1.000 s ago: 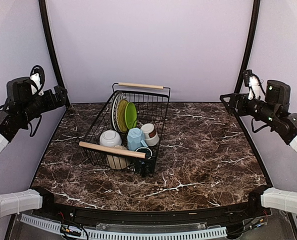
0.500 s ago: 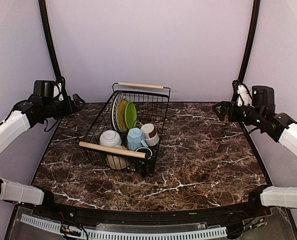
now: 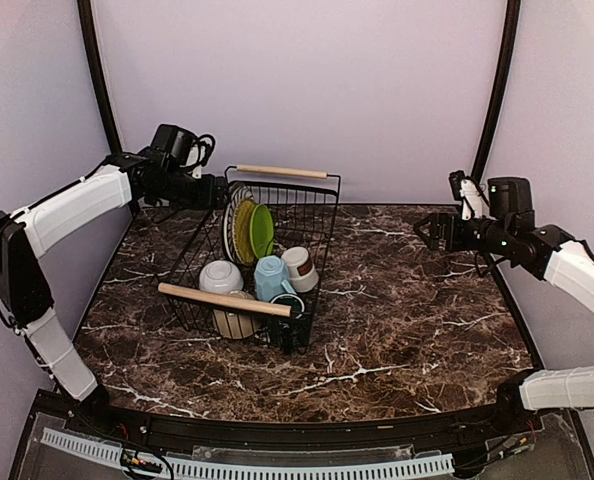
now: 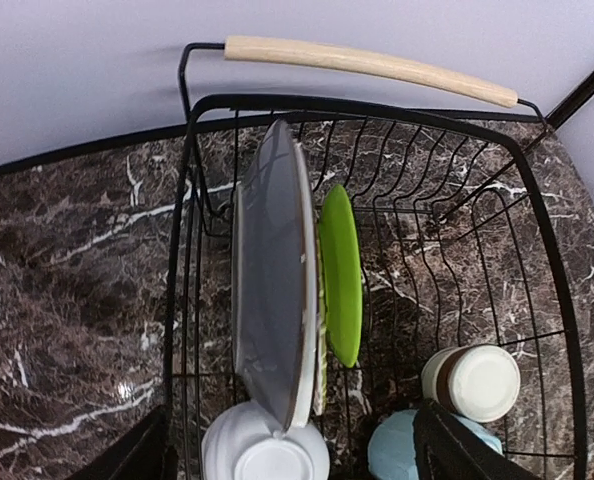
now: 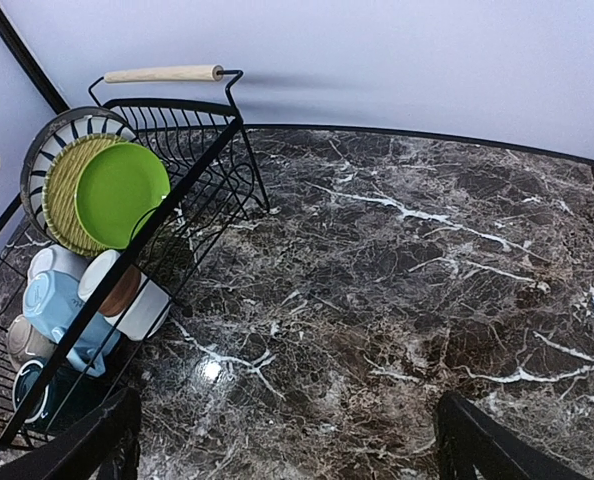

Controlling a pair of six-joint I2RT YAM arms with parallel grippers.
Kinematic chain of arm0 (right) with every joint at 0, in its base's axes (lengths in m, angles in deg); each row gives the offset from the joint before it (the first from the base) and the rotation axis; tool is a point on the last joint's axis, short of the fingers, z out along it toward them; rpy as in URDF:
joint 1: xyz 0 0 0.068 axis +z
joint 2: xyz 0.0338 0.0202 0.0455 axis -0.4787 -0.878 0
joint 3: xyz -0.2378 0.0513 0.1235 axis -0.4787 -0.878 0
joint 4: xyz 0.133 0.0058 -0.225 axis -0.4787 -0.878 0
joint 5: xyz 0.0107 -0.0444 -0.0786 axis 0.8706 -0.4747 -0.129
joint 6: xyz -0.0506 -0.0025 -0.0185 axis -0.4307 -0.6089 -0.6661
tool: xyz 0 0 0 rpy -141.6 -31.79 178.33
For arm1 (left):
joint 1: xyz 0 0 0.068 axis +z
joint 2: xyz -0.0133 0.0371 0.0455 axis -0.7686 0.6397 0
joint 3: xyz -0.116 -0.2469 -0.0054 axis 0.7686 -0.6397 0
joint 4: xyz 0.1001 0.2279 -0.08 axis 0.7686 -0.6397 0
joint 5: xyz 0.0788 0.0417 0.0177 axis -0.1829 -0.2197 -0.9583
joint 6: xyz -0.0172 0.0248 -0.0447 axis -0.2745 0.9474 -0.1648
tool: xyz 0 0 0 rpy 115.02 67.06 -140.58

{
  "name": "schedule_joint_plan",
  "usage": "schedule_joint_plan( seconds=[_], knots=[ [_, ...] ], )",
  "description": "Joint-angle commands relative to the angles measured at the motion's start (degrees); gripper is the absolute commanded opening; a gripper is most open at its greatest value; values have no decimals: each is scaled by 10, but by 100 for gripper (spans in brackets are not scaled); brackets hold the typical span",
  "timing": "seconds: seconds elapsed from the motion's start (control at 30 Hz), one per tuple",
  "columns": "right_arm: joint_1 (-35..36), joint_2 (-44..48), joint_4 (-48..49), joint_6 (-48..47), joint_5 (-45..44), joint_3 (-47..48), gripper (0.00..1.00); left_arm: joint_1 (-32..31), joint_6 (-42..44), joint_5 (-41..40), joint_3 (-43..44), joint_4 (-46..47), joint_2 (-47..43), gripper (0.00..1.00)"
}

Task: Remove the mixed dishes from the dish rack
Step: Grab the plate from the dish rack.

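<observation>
Left wrist view has the left claw (image 4: 289,447), jaws apart, above the big plate (image 4: 269,290) standing on edge far left in the rack (image 4: 377,108) on the bench (image 4: 67,300); probably stiff, slippery and breakable, so pinch its top rim; right claw (image 5: 287,420) gapes too.

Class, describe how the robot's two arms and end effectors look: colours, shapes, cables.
The left arm and right arm have white tubular shells with black joints. The left end effector and right end effector are black, with two dark fingers; cables loop at the wrists.
</observation>
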Motion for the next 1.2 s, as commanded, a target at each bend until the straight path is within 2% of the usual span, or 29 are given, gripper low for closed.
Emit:
schedule_joint_plan(
  seconds=[0.0, 0.2, 0.47, 1.17],
  knots=[
    [2, -12, 17, -10, 17, 6, 99, -35, 57, -124, 86, -83, 67, 75],
    [2, -8, 18, -14, 16, 4, 99, -40, 50, -132, 111, -42, 92, 69],
    [2, -11, 23, -9, 22, -6, 99, -40, 41, -148, 132, -31, 113, 44],
    [2, -4, 32, -5, 29, -16, 99, -41, 69, -193, 188, -69, 170, 27]
  ],
)
